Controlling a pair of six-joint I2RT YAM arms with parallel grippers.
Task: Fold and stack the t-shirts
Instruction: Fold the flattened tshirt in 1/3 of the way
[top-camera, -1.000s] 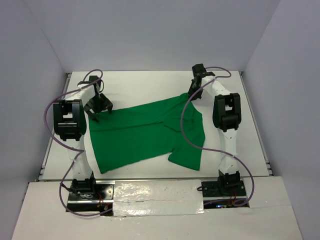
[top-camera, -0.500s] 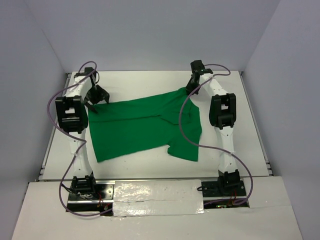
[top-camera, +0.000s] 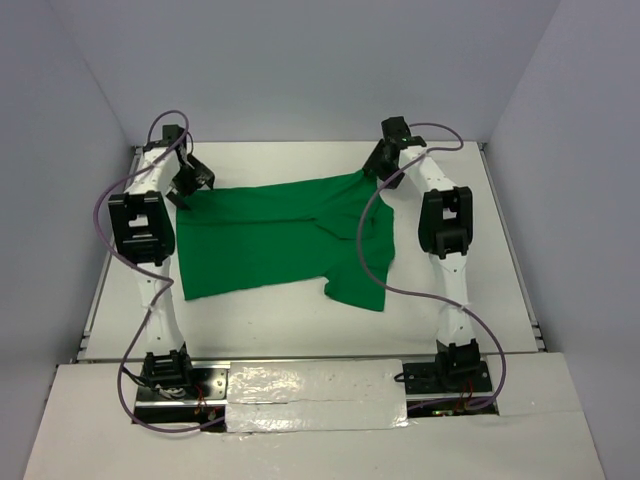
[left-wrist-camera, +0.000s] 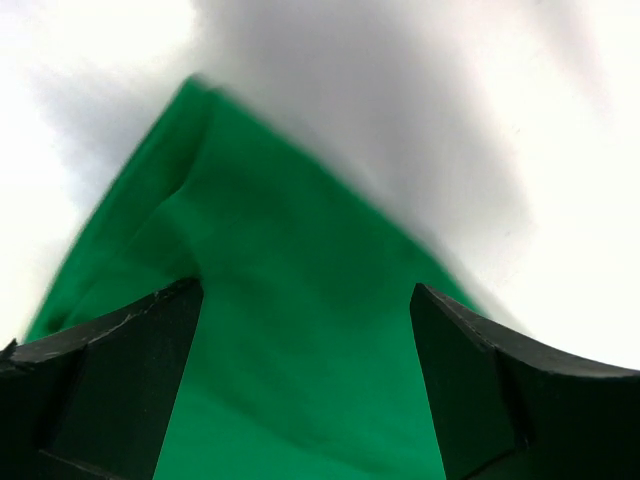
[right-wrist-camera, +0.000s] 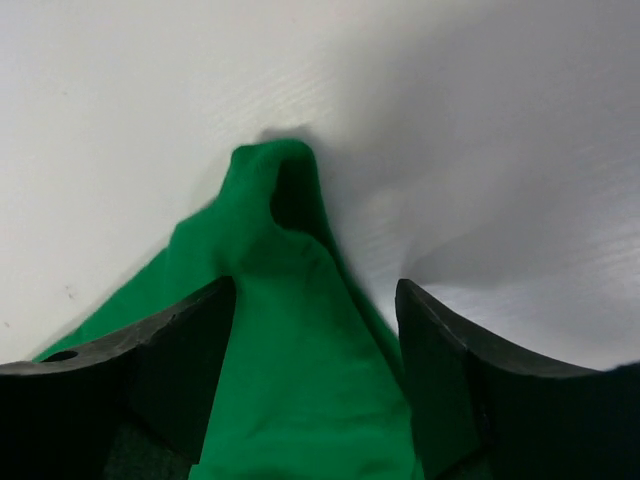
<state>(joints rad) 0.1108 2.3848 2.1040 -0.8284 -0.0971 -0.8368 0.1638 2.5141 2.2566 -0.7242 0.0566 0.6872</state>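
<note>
**Green tee partly folded, a gripper over each far corner**

One bright green t-shirt (top-camera: 280, 245) lies on the white table (top-camera: 300, 165), mid-table, w/ its long axis running left to right. The squarer hem end is toward the left arm. The sleeve end is toward the right arm, w/ one sleeve sticking out toward the near edge. The far side is already folded over onto the shirt.

The left gripper (top-camera: 192, 178) sits at the far left corner of the cloth, jaws spread wide, nothing pinched. Its wrist cam shows the corner pointing away from the fingers, w/ green cloth running back between and under them. The right gripper (top-camera: 383, 165) sits at the far right corner, jaws parted too. It straddles a small raised peak of cloth that points away from it, and the pads don't seem to press it. Each arm is nearest its own corner. Another fold toward the near edge would prob. turn on both jaws closing on these corners, which lie straight ahead of and below the fingertips.

Hard to tell: the left wrist pic is blurred, so whether those fingers touch the cloth is unclear. The collar is hard to make out from above. A purple cable (top-camera: 362, 250) from the right arm hangs across the sleeve end, hiding a thin strip.
</note>
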